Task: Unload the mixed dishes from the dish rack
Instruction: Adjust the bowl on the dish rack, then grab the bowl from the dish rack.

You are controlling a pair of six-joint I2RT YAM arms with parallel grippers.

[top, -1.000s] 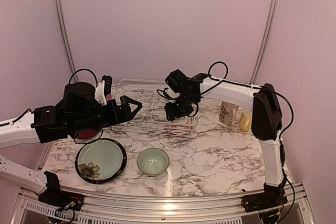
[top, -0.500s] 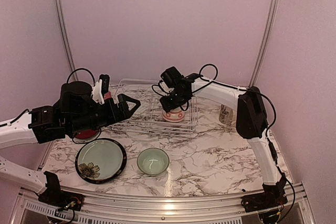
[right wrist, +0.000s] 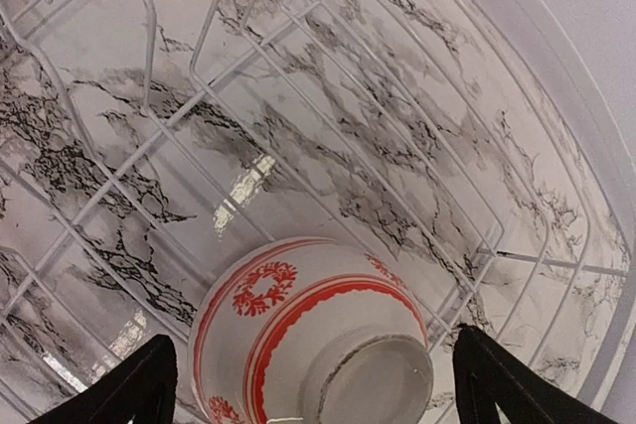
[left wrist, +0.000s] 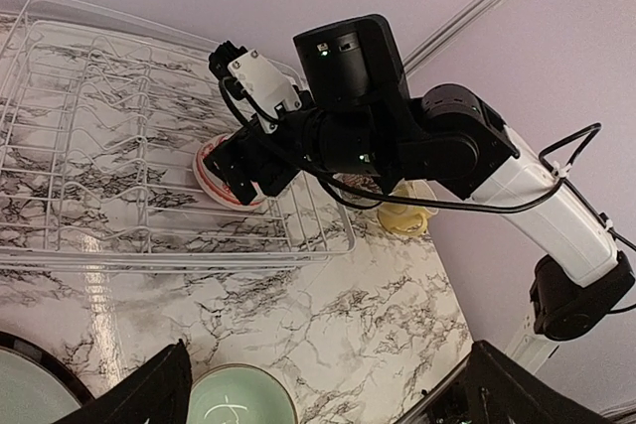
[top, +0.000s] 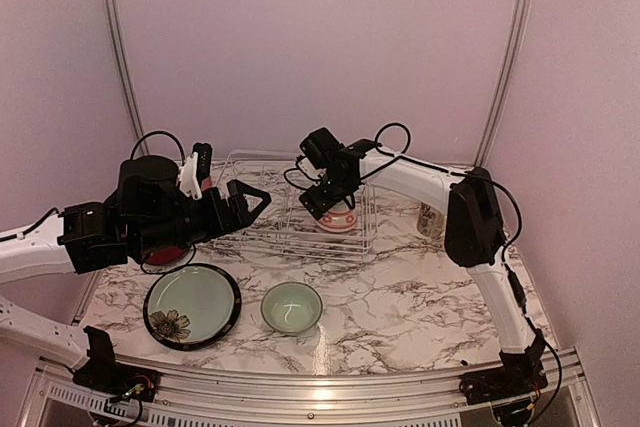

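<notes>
Right claw [right wrist: 313, 337]: spread wide, gripping nothing. Fingers [right wrist: 129, 384] either side of the red-white patterned bowl [right wrist: 298, 340], no contact seen. Bowl directly under that claw, between the fingertips, sitting in the dish rack [right wrist: 248, 86]. Upside down: rim on the wires, foot ring up toward the wrist camera. Round, so no long axis; centre axis tipped slightly, foot ring offset toward the right-hand finger in the wrist view. Glossy glazed ceramic, white ground, red bands round the wall, red floral medallions; foot ring edge rougher, matt.

Rack: thin white wire, rectangular, low sides, looped upright prongs, clear tray edge round it. Long axis across the bench [top: 420, 297], running from under the right claw toward the left claw [top: 255, 205]; bowl at the right-claw end.

Left claw: also wide open, empty, held off the bench just in front of the rack's other end, pointing along the rack toward the right claw.

On the marble-look bench, nearer the arm bases than the left claw: pale green flowered plate [top: 192, 305], black rim, flat, face up; beside it a small pale green bowl [top: 291, 307], upright. Small dark-red plate [top: 165, 255] mostly hidden under the left arm. Beyond the right claw, outside the rack: yellow mug [left wrist: 402, 220], partly hidden behind the right arm.
</notes>
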